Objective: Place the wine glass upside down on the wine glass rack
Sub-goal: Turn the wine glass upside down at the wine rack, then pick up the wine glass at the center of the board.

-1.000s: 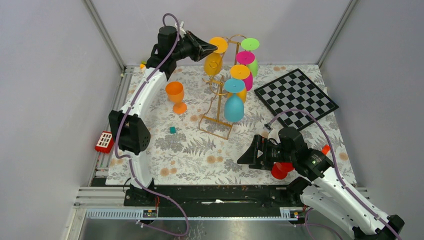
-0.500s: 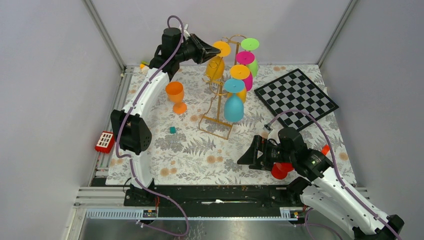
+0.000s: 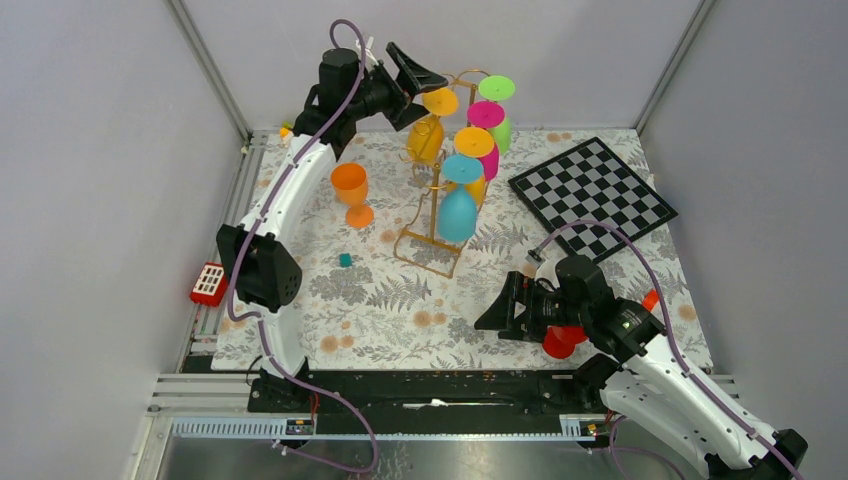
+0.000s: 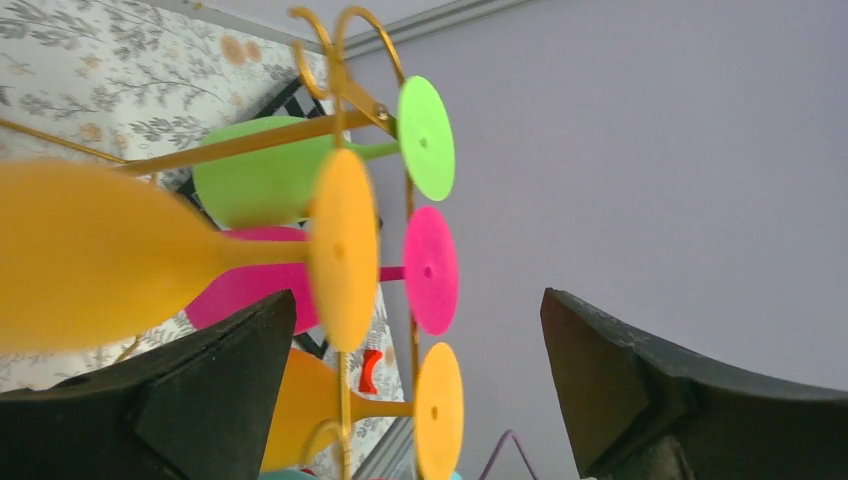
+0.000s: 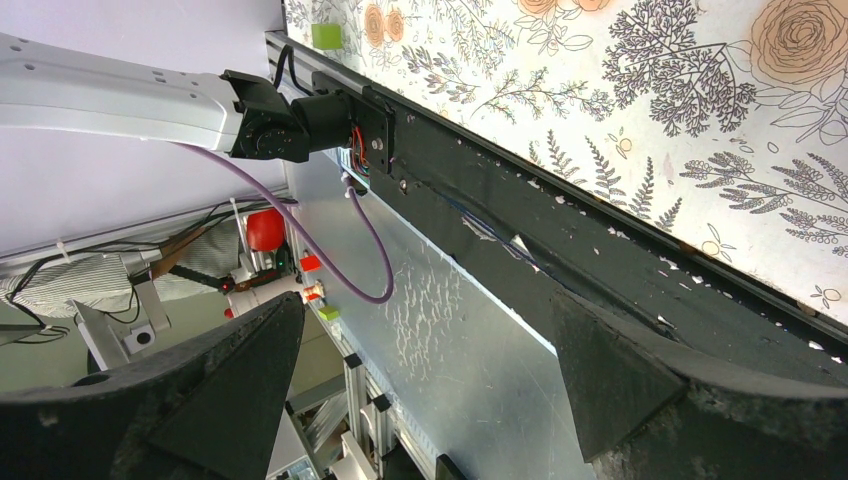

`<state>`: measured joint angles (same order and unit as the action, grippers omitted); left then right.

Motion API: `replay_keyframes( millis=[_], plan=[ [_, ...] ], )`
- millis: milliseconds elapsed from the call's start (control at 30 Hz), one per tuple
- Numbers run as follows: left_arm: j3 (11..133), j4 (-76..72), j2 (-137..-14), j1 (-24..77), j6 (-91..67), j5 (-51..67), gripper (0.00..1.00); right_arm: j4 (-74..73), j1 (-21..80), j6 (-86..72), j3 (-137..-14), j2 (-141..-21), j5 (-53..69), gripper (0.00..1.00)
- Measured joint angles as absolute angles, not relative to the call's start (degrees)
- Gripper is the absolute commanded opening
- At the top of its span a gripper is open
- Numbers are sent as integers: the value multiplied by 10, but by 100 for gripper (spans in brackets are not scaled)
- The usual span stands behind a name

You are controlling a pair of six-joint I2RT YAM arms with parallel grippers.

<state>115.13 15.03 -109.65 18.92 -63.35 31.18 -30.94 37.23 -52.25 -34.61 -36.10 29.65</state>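
Observation:
A yellow wine glass (image 3: 425,138) hangs upside down at the far left end of the gold wine glass rack (image 3: 430,240), its round foot (image 3: 440,100) on top. My left gripper (image 3: 430,90) is open around that foot and holds nothing. In the left wrist view the yellow wine glass (image 4: 100,250) is blurred, its foot (image 4: 343,250) beside the left finger (image 4: 200,390) of the gripper (image 4: 415,330). An orange wine glass (image 3: 350,190) stands upright on the mat, left of the rack. My right gripper (image 3: 490,318) hovers open and empty at the near right; it (image 5: 425,350) faces the table's front edge.
Green (image 3: 497,90), pink (image 3: 485,115), orange (image 3: 473,142) and teal (image 3: 458,210) glasses also hang on the rack. A chessboard (image 3: 590,195) lies at the right. A small teal cube (image 3: 345,260), a red crate (image 3: 209,283) and a red object (image 3: 560,340) sit nearby.
My left gripper has opened and let go of the yellow glass, which now hangs on the rack. The rack and its glasses shifted slightly left. The right arm has not moved.

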Motion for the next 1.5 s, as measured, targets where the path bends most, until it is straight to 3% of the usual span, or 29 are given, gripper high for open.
replay_keyframes(
  millis=[600, 1100, 1500],
  plan=[
    [1126, 227, -1043, 187, -540, 222, 99, -309, 372, -523, -345, -355, 296, 100],
    [898, 248, -715, 167, -338, 130, 99, -336, 372, -500, -372, -362, 292, 100],
    [748, 413, -558, 165, -188, 96, 99, -399, 372, -464, -457, -376, 258, 100]
  ],
)
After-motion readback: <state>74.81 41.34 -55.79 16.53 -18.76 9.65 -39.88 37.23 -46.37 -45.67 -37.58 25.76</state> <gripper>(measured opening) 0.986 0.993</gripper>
